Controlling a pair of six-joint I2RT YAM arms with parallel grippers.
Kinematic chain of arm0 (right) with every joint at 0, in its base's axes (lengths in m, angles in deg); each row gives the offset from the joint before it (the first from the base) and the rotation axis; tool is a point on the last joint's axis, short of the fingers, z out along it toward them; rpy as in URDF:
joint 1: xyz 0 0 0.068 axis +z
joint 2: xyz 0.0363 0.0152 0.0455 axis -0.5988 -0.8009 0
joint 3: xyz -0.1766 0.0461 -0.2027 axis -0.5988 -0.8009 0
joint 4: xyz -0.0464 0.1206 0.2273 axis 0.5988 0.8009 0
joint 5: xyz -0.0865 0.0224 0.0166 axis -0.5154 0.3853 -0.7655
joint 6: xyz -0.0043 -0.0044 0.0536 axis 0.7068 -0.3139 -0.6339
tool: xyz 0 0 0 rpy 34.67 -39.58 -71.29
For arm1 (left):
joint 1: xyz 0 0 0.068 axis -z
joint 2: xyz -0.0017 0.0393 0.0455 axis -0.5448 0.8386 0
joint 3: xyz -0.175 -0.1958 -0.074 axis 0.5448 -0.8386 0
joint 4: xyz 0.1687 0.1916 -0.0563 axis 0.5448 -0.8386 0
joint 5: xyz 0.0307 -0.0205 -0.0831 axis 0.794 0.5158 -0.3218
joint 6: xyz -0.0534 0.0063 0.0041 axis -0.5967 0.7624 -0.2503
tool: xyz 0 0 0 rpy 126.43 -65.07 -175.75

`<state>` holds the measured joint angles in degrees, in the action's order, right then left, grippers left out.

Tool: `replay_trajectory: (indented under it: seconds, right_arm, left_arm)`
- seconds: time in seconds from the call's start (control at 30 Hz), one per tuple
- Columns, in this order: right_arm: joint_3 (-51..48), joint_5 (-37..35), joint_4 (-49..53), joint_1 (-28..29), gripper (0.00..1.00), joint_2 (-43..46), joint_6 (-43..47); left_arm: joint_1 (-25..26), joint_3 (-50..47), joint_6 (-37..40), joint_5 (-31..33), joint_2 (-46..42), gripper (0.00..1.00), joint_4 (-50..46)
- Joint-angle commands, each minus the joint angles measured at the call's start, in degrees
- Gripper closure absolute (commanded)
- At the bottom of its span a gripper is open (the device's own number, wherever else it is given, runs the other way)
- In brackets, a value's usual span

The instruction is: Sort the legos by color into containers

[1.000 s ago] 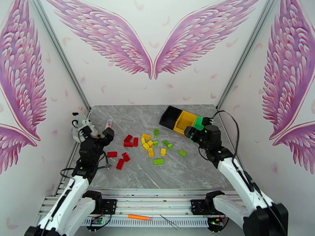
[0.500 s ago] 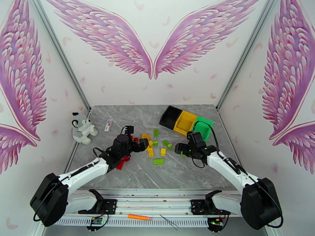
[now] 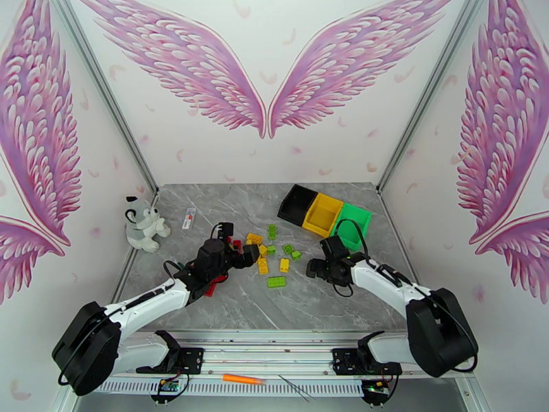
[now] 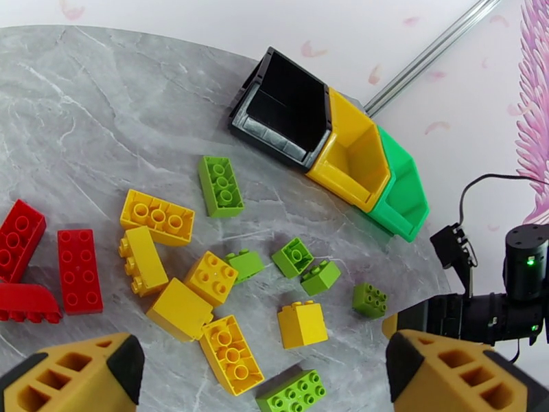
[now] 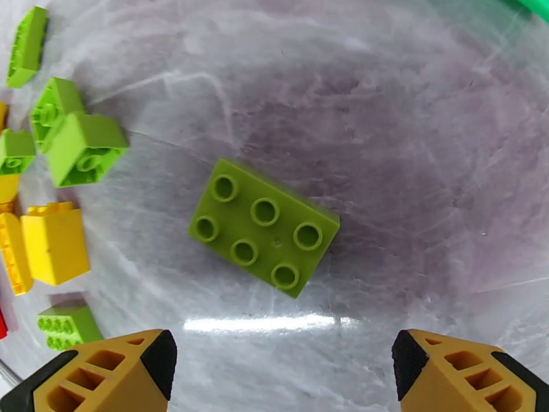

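The right claw [image 5: 283, 373] is spread wide and holds nothing, pointing down at the grey marble table [image 5: 425, 166]. A light-green 6-stud brick [image 5: 264, 226] lies studs up at 12 o'clock from the gap. It touches neither finger and sits apart from the other bricks. At 10 o'clock from it are 2 small light-green bricks [image 5: 86, 149], close together, and at 9 o'clock is a yellow brick [image 5: 55, 242].

The left claw [image 4: 267, 375] is also wide and empty. A yellow 4-stud brick [image 4: 302, 324] lies at 12 o'clock, just past the gap. A long yellow brick [image 4: 230, 355] is at 11 o'clock. A long light-green brick [image 4: 291, 391] shows low in the gap, clear of both fingers. 3 red bricks [image 4: 79, 269] cluster at 9 o'clock.

At 1 o'clock from the pile, the black bin [image 4: 288, 108], yellow bin [image 4: 350, 159] and green bin [image 4: 401, 193] stand touching in 1 row.

From above, the bricks lie between the 2 claws. A plush dog [image 3: 144, 224] sits well apart at 9 o'clock.
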<state>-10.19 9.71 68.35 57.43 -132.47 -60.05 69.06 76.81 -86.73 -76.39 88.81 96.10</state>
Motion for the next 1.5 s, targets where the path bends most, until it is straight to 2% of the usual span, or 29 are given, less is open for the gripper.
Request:
replay_trajectory:
  seconds: [0.0, 0.37, 0.5, 0.67, 1.03, 1.23, 1.47]
  right_arm:
    - [0.7, -1.1, -1.8, 1.8, 0.13, -4.1, -3.7]
    - [6.5, -11.2, -0.7, 2.3, 0.16, -9.5, -5.1]
    - [8.6, -9.1, -2.1, -0.5, 0.16, -12.3, -3.9]
    - [11.5, -7.5, -2.7, -0.9, 0.20, -15.3, -2.8]
    - [10.9, -7.3, -3.2, 2.6, 0.27, -14.8, -2.6]
    - [12.8, -4.2, -3.2, 6.0, 0.26, -16.5, -2.1]
    - [15.8, -4.5, -1.9, 10.4, 0.25, -19.6, -2.5]
  left_arm:
    - [0.2, 1.0, -0.8, -0.8, 1.8, 0.01, 0.8]
    - [0.2, 1.0, -0.8, -2.1, -0.2, 0.01, 0.0]
    - [0.2, 0.9, -0.5, -1.8, -1.3, 0.01, -0.3]
    - [0.2, 1.1, -0.4, -1.8, -1.1, 0.01, -0.6]
    - [0.2, 1.3, 0.2, -1.1, -0.6, 0.01, -1.0]
    - [0.2, 2.1, 0.5, -1.4, 0.7, 0.01, -1.6]
    - [0.2, 2.2, 0.8, -1.3, 1.1, 0.01, -1.8]
